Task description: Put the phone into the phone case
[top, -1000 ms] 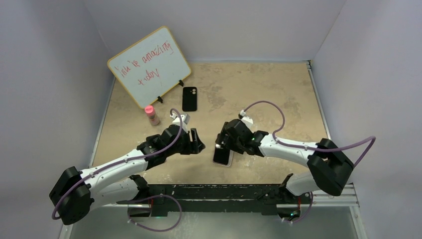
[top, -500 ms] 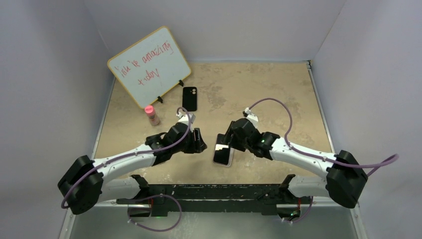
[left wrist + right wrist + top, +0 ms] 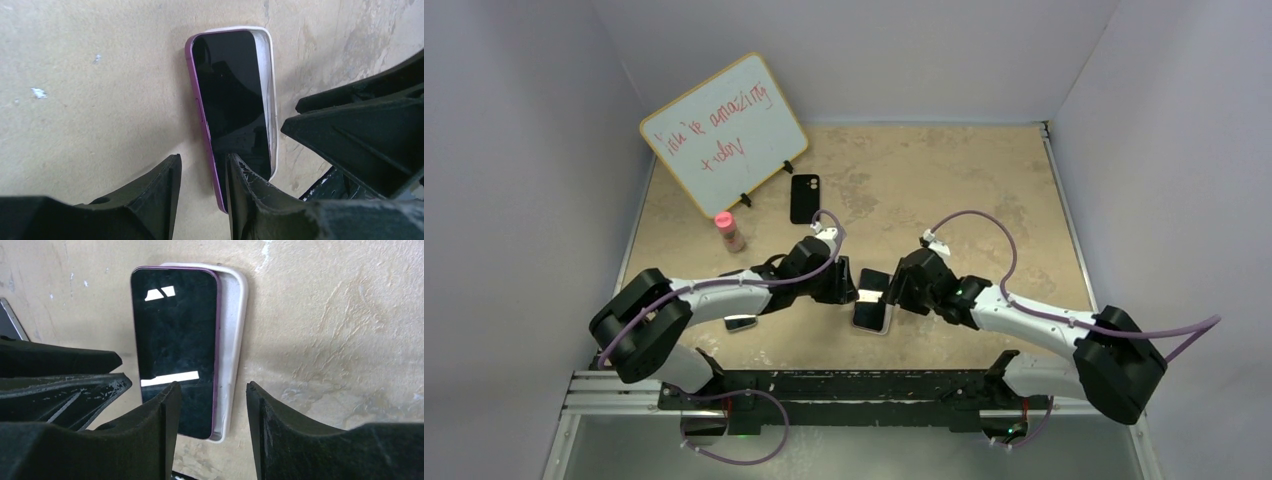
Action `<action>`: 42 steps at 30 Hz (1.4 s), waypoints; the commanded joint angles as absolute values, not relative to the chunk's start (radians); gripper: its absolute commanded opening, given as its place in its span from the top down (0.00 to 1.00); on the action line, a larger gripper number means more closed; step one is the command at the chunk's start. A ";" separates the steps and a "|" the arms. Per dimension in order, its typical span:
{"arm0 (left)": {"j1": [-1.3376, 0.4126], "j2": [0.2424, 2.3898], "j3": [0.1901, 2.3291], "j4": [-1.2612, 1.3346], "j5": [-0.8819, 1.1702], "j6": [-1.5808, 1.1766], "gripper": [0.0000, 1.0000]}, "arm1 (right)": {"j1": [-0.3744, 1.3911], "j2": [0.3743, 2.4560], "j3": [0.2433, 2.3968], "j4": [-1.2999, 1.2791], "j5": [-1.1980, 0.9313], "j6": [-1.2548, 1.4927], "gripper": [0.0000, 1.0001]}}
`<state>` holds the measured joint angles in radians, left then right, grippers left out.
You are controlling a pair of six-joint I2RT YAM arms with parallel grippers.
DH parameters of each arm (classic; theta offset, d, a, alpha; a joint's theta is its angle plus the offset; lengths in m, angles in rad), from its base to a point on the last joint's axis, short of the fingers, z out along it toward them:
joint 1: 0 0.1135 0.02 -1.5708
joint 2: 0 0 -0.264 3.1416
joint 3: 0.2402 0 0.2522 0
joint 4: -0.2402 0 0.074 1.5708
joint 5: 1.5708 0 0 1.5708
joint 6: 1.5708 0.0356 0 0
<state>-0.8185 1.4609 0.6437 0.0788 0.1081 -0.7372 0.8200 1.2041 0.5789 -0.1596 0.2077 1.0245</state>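
Wrist views: phone (image 3: pixel 175 350) half-seated in case (image 3: pixel 231 330), we judge; left gripper (image 3: pixel 202 165) and right gripper (image 3: pixel 212 390), ajar and empty, should press it home.

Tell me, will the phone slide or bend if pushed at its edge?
The phone looks rigid, so it likely will not bend. Its glossy screen suggests it is slippery. It lies askew on a white shell, so a push may shift it.
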 commanded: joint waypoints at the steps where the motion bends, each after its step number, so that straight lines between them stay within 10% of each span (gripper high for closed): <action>1: -0.817 1.494 0.675 0.166 0.177 -0.714 0.62 | 0.767 1.197 0.501 -0.019 0.093 1.001 0.47; 22: -0.858 1.568 0.697 0.280 0.287 -0.765 0.97 | 0.714 1.244 0.396 0.189 -0.025 0.981 0.54; 35: -0.913 1.605 0.739 0.294 0.248 -0.698 0.86 | 0.674 1.242 0.353 0.221 -0.004 0.950 0.55; 42: -0.901 1.462 0.748 0.099 0.012 -0.714 0.62 | 0.666 1.160 0.358 0.151 0.040 0.930 0.55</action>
<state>-0.9104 1.5486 0.7212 0.1802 0.1650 -0.7193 0.6769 1.1954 0.3553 0.2035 -0.0063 0.9653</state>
